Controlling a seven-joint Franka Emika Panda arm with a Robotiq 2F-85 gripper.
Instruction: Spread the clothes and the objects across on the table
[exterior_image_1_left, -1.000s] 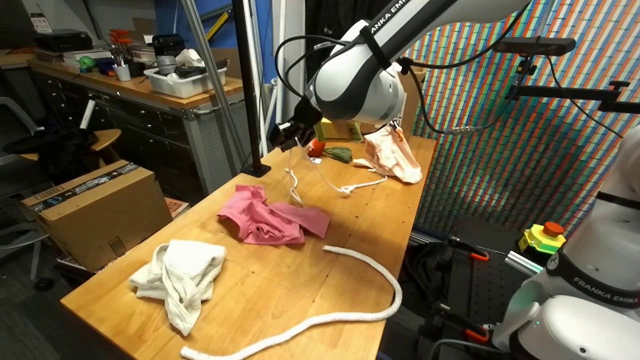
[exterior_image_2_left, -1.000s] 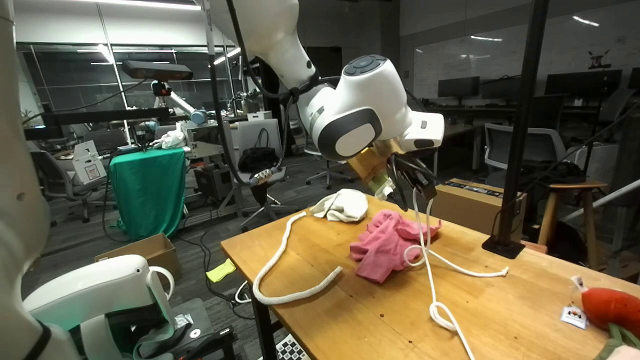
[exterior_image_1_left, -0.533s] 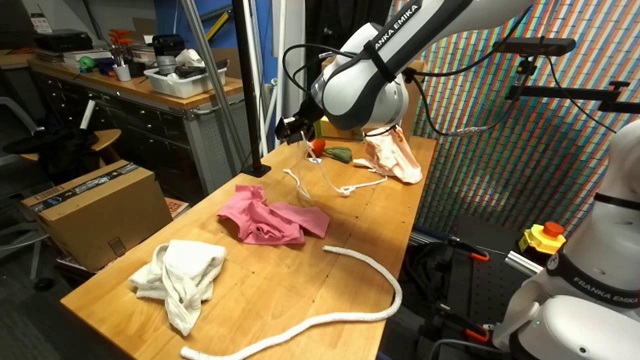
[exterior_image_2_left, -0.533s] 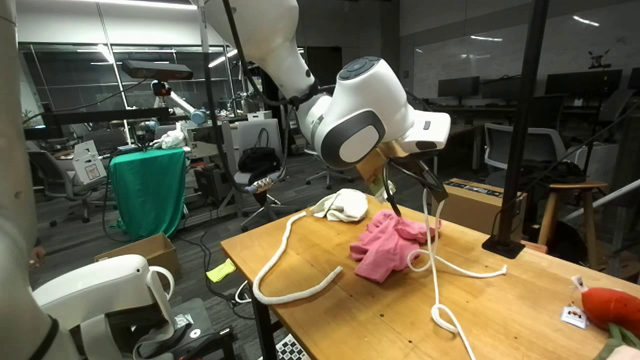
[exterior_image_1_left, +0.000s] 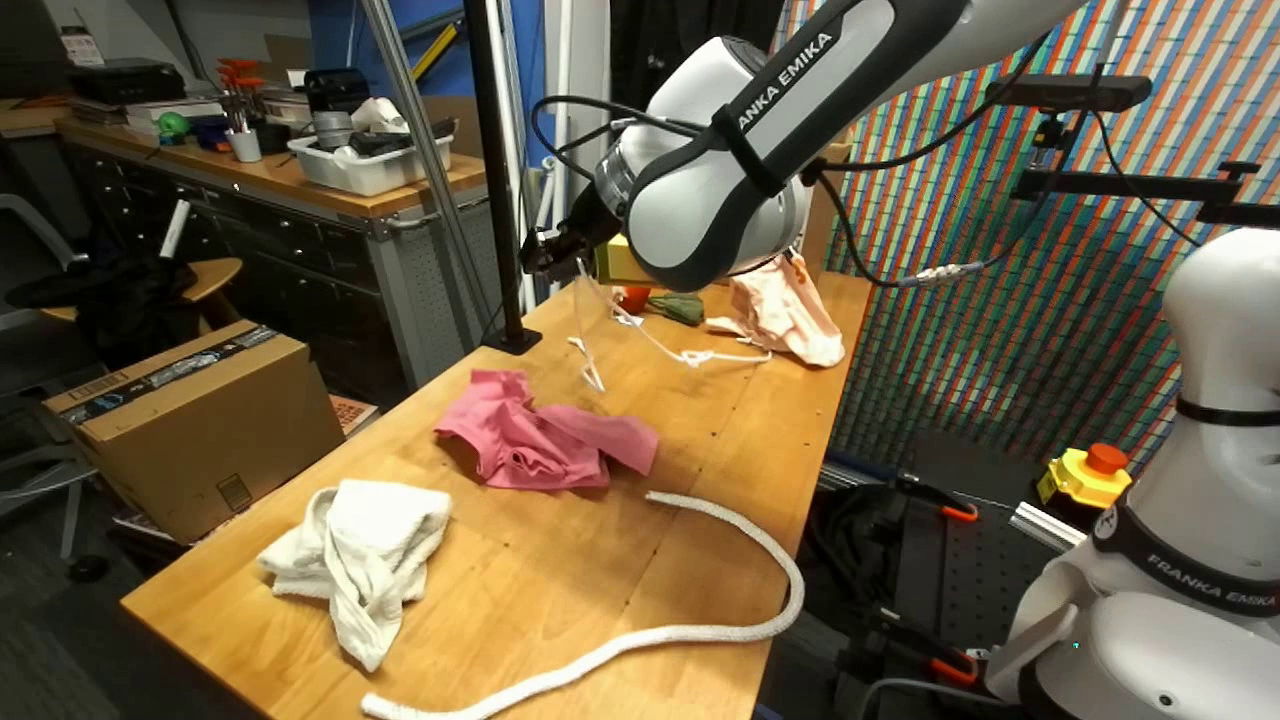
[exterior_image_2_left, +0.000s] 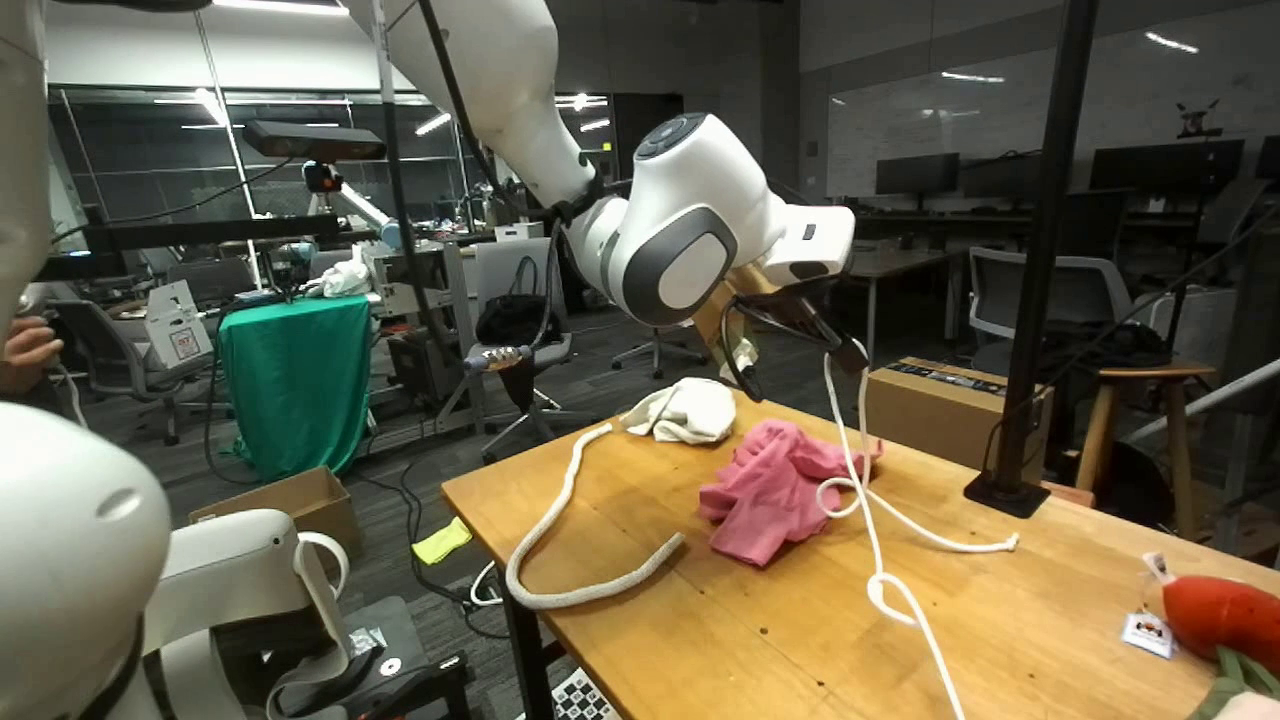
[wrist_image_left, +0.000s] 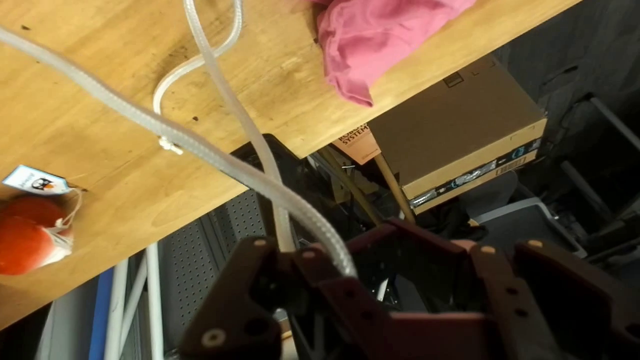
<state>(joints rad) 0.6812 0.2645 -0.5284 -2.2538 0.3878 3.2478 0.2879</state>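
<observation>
From here the spreading looks mostly done: the white cloth (exterior_image_1_left: 365, 545), pink cloth (exterior_image_1_left: 545, 440), peach cloth (exterior_image_1_left: 785, 310) and thick rope (exterior_image_1_left: 700, 633) lie apart along the bench (exterior_image_1_left: 520, 590), though all three cloths look rumpled. The thin rope (wrist_image_left: 274, 189) seems left to lay down: it hangs from the jaws, trailing onto the bench, and I cannot tell whether they pinch it.

We see a white cloth (exterior_image_1_left: 370, 540) bunched near one end of the table (exterior_image_1_left: 530, 580); a pink cloth (exterior_image_1_left: 540, 445) lies crumpled between it and a thin white cord (wrist_image_left: 200, 149), partly raised, two strands hanging, one looped; a thick white rope (exterior_image_1_left: 690, 633) lies curved, one tip near the white cloth; farther along we find a red object (exterior_image_2_left: 1225, 612) with a tag (exterior_image_2_left: 1148, 634), a green thing (exterior_image_1_left: 678, 307) just beside it and a rumpled peach cloth (exterior_image_1_left: 785, 315).
</observation>
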